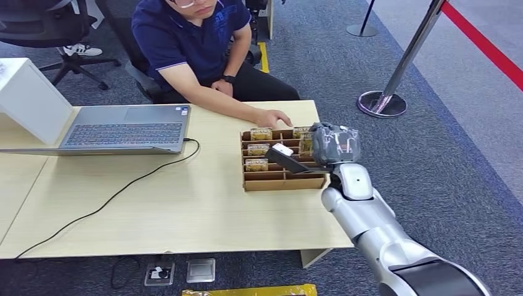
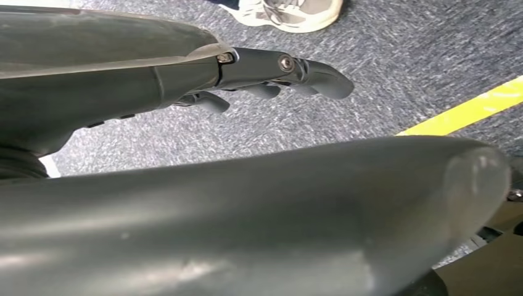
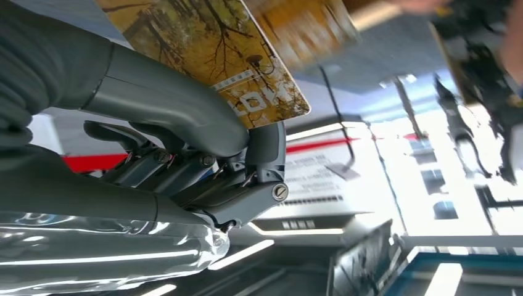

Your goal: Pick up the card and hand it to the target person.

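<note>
My right hand [image 1: 333, 144] hovers at the right side of a cardboard divider box [image 1: 285, 180] on the table. In the right wrist view this hand [image 3: 185, 142] pinches a card [image 3: 216, 46] printed with yellow autumn trees between thumb and finger. Several similar cards [image 1: 258, 149] stand in the box's compartments. The person [image 1: 191, 43] sits behind the table, one hand [image 1: 274, 117] resting at the box's far edge. My left hand [image 2: 271, 77] hangs over grey carpet, fingers apart and holding nothing.
An open laptop [image 1: 126, 128] with a black cable [image 1: 117, 197] lies at the table's left, beside a white box [image 1: 28, 98]. A stanchion base [image 1: 382, 103] with red tape stands on the carpet to the right. Office chairs stand behind.
</note>
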{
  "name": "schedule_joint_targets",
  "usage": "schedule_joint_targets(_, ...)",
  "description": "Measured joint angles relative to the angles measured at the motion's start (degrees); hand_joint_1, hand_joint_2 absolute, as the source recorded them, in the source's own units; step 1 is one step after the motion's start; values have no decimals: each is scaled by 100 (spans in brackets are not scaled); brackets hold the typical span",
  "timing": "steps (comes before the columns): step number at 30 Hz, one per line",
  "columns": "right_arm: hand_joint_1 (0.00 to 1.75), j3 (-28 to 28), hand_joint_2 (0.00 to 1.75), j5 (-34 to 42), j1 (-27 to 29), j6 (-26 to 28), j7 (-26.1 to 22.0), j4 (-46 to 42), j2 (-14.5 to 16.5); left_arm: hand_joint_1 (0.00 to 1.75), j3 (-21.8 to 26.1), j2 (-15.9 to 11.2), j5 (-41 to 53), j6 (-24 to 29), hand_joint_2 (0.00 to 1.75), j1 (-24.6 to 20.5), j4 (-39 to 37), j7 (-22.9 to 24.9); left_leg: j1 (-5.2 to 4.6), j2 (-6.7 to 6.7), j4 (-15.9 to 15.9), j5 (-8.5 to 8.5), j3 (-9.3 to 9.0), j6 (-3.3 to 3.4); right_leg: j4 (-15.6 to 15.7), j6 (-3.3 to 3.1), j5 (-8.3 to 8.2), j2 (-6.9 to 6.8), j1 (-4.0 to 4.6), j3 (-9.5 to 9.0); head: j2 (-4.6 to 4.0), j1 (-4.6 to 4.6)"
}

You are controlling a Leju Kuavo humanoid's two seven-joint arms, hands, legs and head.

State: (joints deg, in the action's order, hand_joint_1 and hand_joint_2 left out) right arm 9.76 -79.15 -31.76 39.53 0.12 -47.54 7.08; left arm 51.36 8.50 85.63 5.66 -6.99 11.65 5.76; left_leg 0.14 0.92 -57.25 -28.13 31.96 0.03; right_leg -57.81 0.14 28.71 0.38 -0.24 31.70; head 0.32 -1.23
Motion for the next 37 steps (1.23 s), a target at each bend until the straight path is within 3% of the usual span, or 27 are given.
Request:
schedule_joint_targets(7,175,-500,175,80,-107,9,-672,-941,303,0,-28,3,31,-7,0,-54,0,54,0,0,1,1,0,-2,-2,0,0,0,0,0,-1,-4)
schedule_joint_targets(17,175,-986,175,261,-448,9,-1493,-1156,822,0,-67,39,133,-1,0,-113,0,122,0,-1,0,2,1,-3,-2,-1,-1,1,0,1,1,-1)
schedule_joint_targets(24,175,-1507,175,-96,-763,7,-1637,-968,1121,0,-133,77,195,9,0,-167,0,133,0,-1,0,2,3,-4,-2,-1,-1,1,0,2,0,-3)
schedule_joint_targets(32,175,-1741,175,-165,-917,7,-1636,-740,1254,0,-154,90,220,17,0,-170,-1,204,0,-1,0,2,4,-4,-2,-1,-1,1,0,3,0,-4)
schedule_joint_targets(36,5,-1768,175,-158,-927,7,-1594,-660,1290,0,-155,95,223,32,0,-163,-5,204,1,0,1,3,5,-4,-3,-1,-1,0,1,4,-1,1)
schedule_joint_targets(37,0,-1770,175,-157,-927,7,-1585,-653,1293,0,-155,95,224,35,0,-162,-7,204,1,0,1,3,6,-4,-3,-1,-1,0,1,4,0,3)
